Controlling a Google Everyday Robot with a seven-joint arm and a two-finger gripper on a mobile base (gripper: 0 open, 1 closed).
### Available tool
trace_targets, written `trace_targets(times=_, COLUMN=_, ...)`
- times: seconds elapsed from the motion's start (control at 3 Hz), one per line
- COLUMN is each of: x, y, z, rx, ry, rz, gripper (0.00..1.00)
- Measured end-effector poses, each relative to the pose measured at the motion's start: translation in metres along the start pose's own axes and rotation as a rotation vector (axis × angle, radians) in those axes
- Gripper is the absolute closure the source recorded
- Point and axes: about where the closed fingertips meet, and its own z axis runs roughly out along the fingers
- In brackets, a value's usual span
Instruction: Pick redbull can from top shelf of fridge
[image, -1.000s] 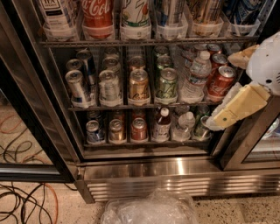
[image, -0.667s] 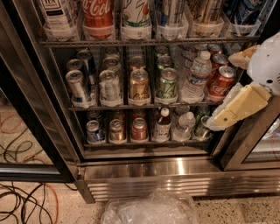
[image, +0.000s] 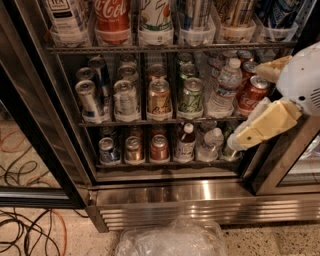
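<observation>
Redbull can on top shelf looks light, slick, dentable; grasp mid-body. Gripper hangs spread, at the right.

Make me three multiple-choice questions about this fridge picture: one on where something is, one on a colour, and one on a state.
1. Where is the gripper?
A. At the far left edge.
B. At the right side of the fridge.
C. Above the fridge.

2. What colour is the front can just right of the water bottle on the middle rack?
A. Green.
B. Gold.
C. Red.

3. How does the water bottle stand?
A. Upright, capped.
B. On its side.
C. Upside down.

Answers:
1 B: the gripper sits at the picture's right, overlapping the right end of the middle rack.
2 C: the front can is red with a silver lid.
3 A: the water bottle's white cap points up.
</observation>
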Motion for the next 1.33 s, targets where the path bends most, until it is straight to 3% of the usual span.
trace_targets(times=1.0, x=-0.014, y=0.015, z=0.025, rx=0.076, ry=-0.319, rz=0.216, gripper=0.0)
trace_targets(times=1.33, x=-0.016, y=0.019, z=0.037, rx=0.073, ry=-0.429, rz=0.268, gripper=0.0)
